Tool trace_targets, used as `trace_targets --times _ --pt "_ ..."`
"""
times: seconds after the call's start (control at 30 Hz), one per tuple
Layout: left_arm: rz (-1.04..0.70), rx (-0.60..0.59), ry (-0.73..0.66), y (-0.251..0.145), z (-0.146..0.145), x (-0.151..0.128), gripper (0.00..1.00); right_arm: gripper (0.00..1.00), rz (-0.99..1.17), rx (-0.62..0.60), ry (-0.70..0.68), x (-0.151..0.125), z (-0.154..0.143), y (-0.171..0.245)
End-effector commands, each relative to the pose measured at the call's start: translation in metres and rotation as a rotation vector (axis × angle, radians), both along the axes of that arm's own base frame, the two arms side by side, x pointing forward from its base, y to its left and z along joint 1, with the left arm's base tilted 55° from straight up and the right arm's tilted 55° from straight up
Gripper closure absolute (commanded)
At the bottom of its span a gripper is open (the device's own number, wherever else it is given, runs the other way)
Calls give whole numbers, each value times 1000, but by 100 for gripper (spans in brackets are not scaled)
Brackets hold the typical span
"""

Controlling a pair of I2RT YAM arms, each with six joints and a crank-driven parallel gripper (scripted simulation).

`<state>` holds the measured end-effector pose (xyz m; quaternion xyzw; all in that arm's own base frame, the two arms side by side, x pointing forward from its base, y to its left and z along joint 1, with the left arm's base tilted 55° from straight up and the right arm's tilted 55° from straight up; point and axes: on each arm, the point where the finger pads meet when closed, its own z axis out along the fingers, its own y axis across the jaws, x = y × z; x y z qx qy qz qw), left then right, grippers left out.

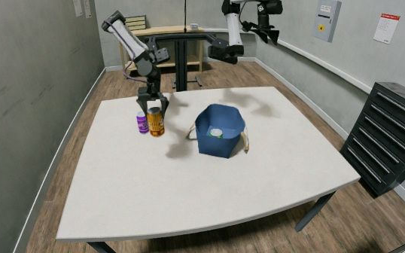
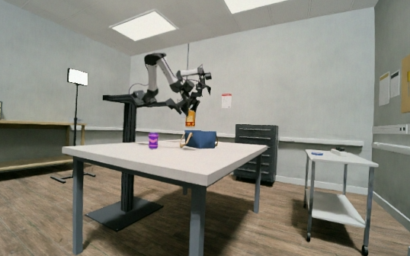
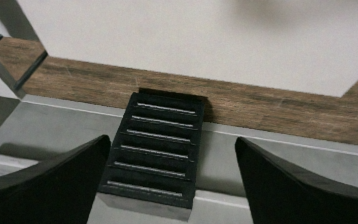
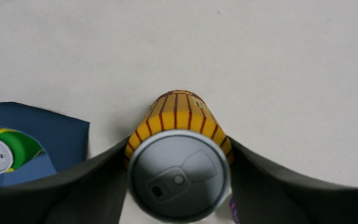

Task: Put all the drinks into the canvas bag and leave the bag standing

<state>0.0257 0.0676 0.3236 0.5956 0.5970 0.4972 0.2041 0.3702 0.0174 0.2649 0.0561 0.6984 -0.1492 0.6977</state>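
Orange can [image 1: 156, 122] [image 2: 190, 119] [image 4: 179, 175] up in the air, and the right claw [image 1: 155, 113] [image 2: 191, 110] [image 4: 179, 138] is clamped on it, one finger to each side, lid facing the wrist! Off the bench [image 1: 129, 188] [image 2: 149, 156] [image 3: 180, 30] [image 4: 280, 75] it hangs, upright or close to it, on the right arm's side of the blue bag [image 1: 215, 147] [image 2: 203, 140] [image 4: 65, 135] and not yet over the opening.

So what's the score? One drink is in: the green can [image 1: 216, 132] [image 4: 22, 150] sits low inside the bag, lid up, looking settled on its floor. The bag stands nearer the robot's edge of the bench than the far one, walls up, handles hanging outside. Number two is on its way, by my reckoning, and the purple can [image 1: 142, 123] [image 2: 153, 141] [image 4: 234, 209] waits upright on the bench, towards the corner at the right arm's end of the robot's edge.

Over to the left claw [image 1: 272, 39] [image 2: 209, 91] [image 3: 172, 145]: fingers wide apart, nothing between them, held high. One down, two to go! Next should come a carry across, then a lowering beside the green can; catch that rim and a wall could fold.
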Motion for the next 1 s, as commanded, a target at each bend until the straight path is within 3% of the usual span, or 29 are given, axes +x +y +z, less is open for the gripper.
trace_targets --times 0.0,0.1,0.27,0.33,0.4,0.5,0.63,0.97 --pt "8 -4 -54 -6 9 -13 0 26 5 25 -144 2 36 8" --pt "8 -4 -54 -6 9 -13 0 26 7 42 -184 -7 49 5" --pt "8 -4 -54 -6 9 -13 0 26 6 36 -166 -7 39 5" --pt "8 -4 -54 -6 9 -13 0 26 14 45 -194 -6 52 6" --pt "8 -4 -54 -6 9 -13 0 26 14 33 -167 -7 38 4" --pt "8 -4 -54 -6 9 -13 0 26 3 42 -194 -6 51 0" --pt "8 -4 -54 -6 9 -13 0 26 2 31 -169 -6 37 -2" --pt "8 -4 -54 -6 9 -13 0 26 10 41 -188 -6 45 3"
